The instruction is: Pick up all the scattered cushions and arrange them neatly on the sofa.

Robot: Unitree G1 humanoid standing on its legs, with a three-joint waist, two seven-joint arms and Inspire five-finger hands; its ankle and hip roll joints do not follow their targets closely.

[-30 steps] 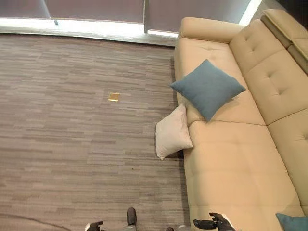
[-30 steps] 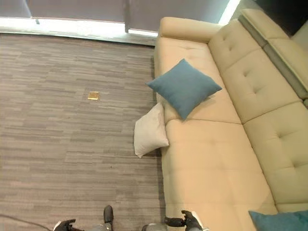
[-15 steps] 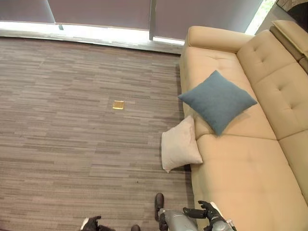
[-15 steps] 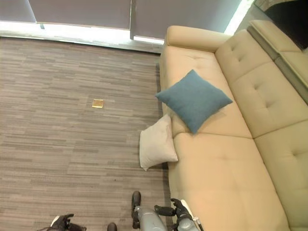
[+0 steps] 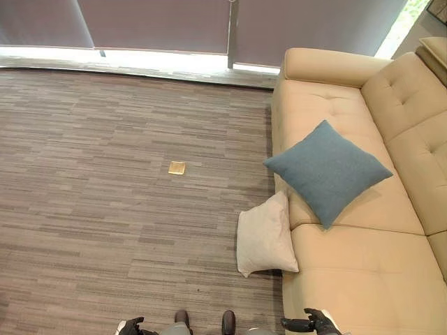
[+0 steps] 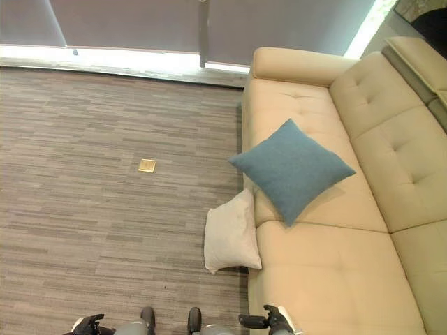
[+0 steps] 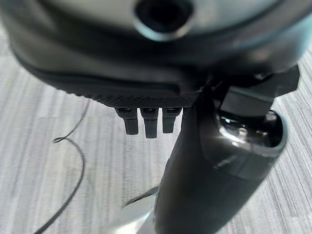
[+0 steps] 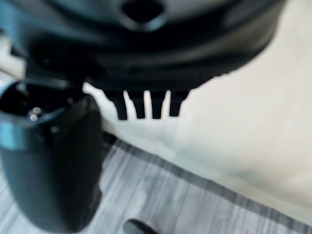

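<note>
White cushion on the floor, leaning against the sofa at twelve o'clock; blue cushion on the seat. Left robot hand and right robot hand hang relaxed, empty. Best approach: step close, crouch, grasp both edges.

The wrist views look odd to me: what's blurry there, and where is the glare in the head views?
Left wrist view: left hand close and soft, floor sharper. Right wrist view: right hand and sofa both blurred. Left eye view: bright glare strip under the window blinds; white cushion casts a small shadow.
</note>
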